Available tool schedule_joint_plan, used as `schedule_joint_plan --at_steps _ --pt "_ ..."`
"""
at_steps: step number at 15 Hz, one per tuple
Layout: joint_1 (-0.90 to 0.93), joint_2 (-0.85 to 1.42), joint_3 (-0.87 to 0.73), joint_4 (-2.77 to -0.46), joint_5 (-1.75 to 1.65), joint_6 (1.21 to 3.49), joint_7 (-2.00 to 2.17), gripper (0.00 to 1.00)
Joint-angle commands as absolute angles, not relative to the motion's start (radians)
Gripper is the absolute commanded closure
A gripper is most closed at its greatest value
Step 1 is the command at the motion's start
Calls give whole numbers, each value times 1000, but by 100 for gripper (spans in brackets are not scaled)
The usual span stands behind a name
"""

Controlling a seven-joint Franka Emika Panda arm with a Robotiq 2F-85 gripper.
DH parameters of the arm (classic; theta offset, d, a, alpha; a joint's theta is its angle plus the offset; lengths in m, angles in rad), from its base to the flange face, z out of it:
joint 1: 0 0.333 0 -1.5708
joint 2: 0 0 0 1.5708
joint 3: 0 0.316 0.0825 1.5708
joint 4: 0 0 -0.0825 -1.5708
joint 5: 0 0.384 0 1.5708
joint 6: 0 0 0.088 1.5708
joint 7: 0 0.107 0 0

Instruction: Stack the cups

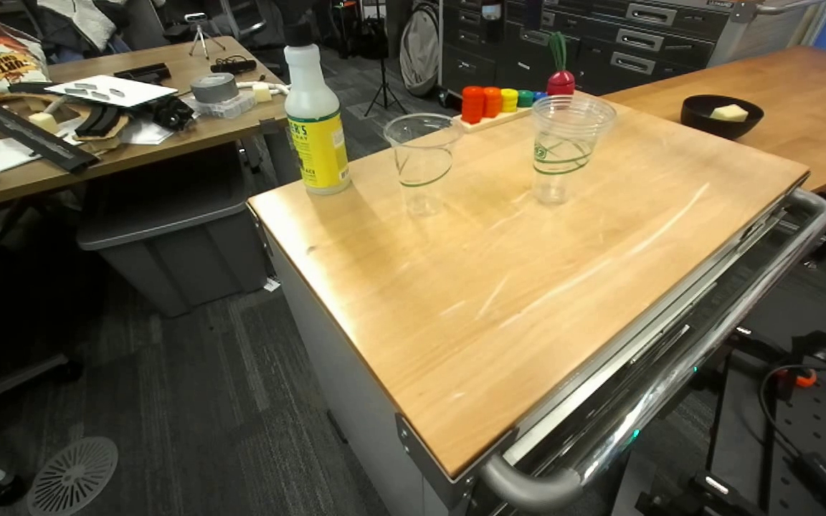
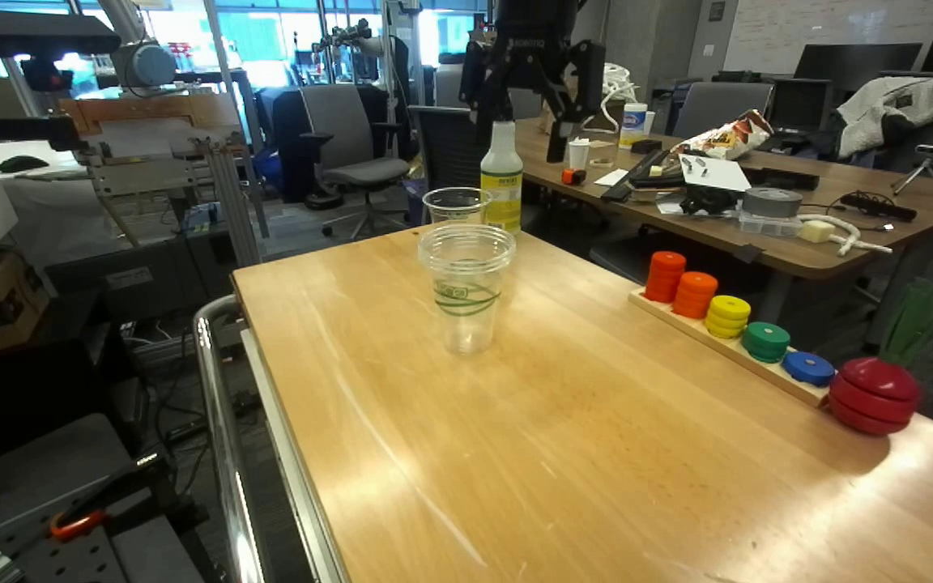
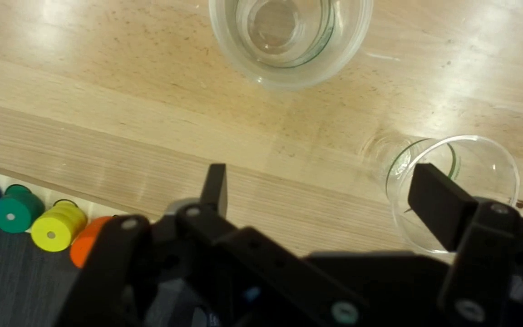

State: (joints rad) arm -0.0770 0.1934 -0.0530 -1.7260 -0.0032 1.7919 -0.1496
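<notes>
in an exterior view the gripper [image 2: 527, 125] hangs over the table [image 2: 636, 453], its fingers [image 2: 559, 144] pointing down and spread well apart. the wrist view agrees: the table shows through the wide gap between the fingertips [image 3: 216, 186].

in an exterior view the nested cups [image 2: 466, 291] partly hide the single cup [image 2: 457, 209], and the space between is lost. the wrist view shows them apart on the table; both exterior views show them upright. more than one rim shows in the nested cups, though i cannot count them for sure. a finger covers part of the single cup's rim in the wrist view; that view does not tell how high above it the finger is.

the bottle [image 1: 320, 143], upright with a yellow label, stands near the single cup in both exterior views. the ring toy [image 2: 727, 317] lies along the table's edge: both exterior views show red, orange, yellow, green and blue rings, the wrist view blue, green, yellow and orange. a red toy [image 2: 874, 395] with a green stalk sits by the blue end in both exterior views.

an exterior view alone shows the black bowl [image 1: 714, 127] with a pale yellow piece [image 1: 730, 112] inside, on another table top [image 1: 807, 100]. the whiteboard [image 2: 823, 24] shows in an exterior view only.
</notes>
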Motion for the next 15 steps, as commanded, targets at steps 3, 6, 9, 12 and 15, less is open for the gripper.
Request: schedule_joint_plan --at_steps 3,6,9,12,15 --pt "-70 299 -21 -1615 53 1696 -210 0" --pt "-61 327 2 -1610 51 1716 -224 0" --pt "-51 351 21 -1603 51 1719 -241 0" --pt "-41 366 29 -1610 40 1752 -244 0" --pt "-37 381 30 -1610 33 1795 -249 0"
